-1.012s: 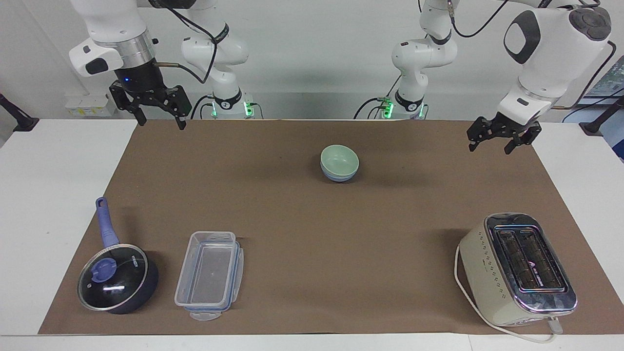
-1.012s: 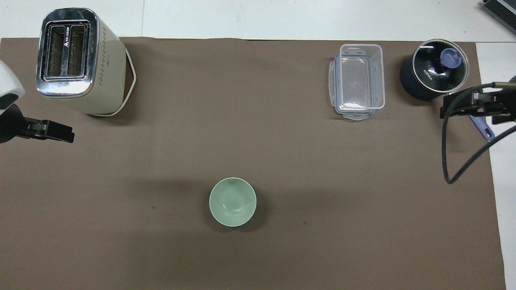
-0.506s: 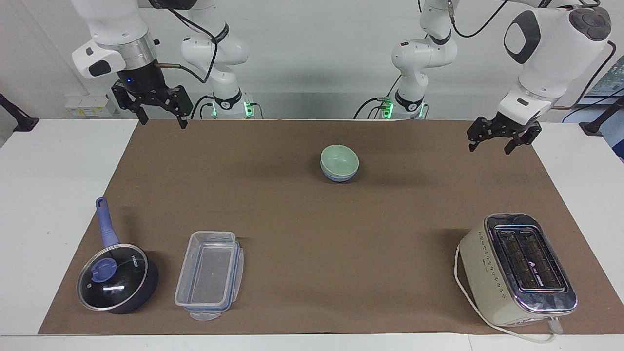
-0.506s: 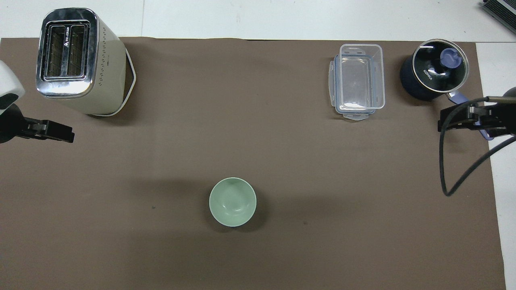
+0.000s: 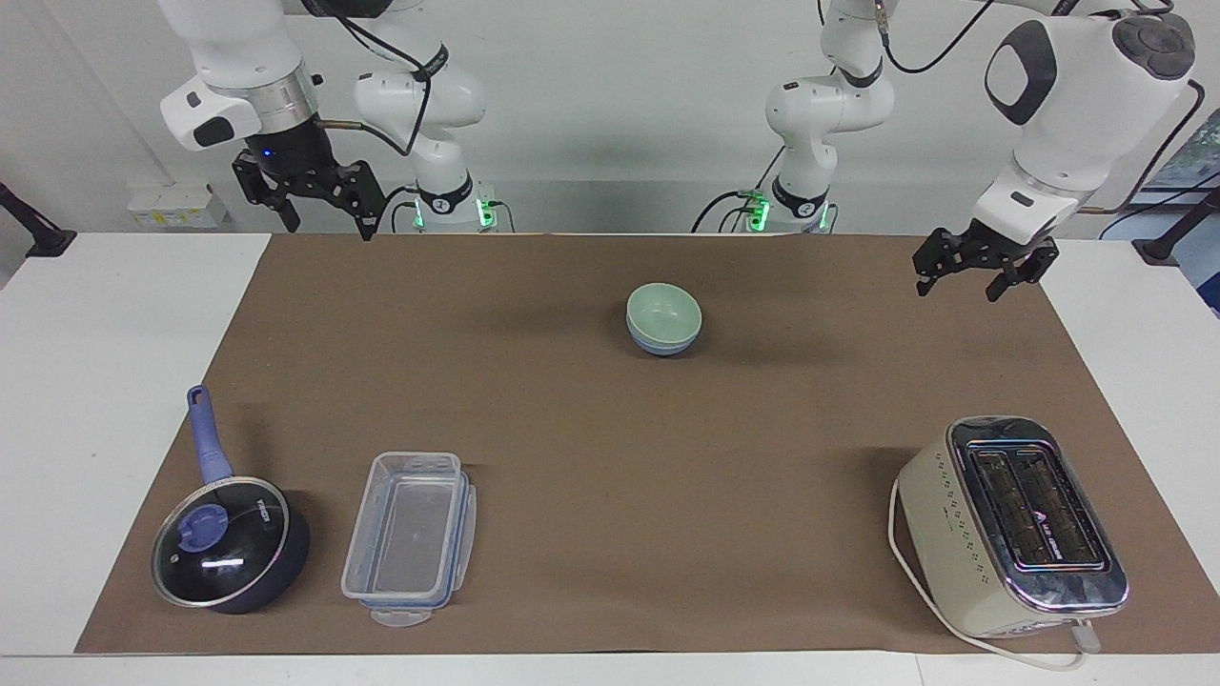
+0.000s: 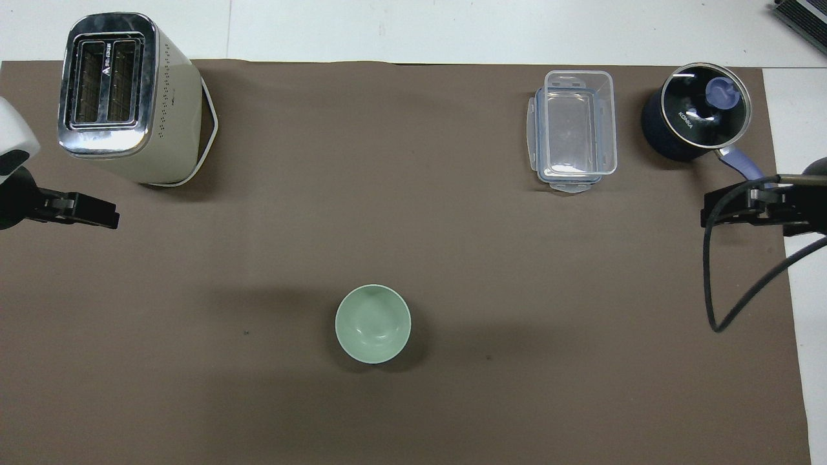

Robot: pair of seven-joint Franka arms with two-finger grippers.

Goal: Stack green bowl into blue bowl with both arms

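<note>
Green bowl [image 5: 663,309] nested upright in blue bowl [image 5: 662,344] — round, no long axis — both grippers' fingers wide, empty.

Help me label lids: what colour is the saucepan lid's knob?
Periwinkle blue knob, clearest in the overhead view.

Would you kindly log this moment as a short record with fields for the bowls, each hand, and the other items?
green bowl: nested in the blue bowl, mid-mat
left hand: open, empty, raised over the mat edge
right hand: open, empty, raised near its own base
other items: toaster, clear container, lidded saucepan, all farther from the robots than the bowls
stack: looks done
</note>
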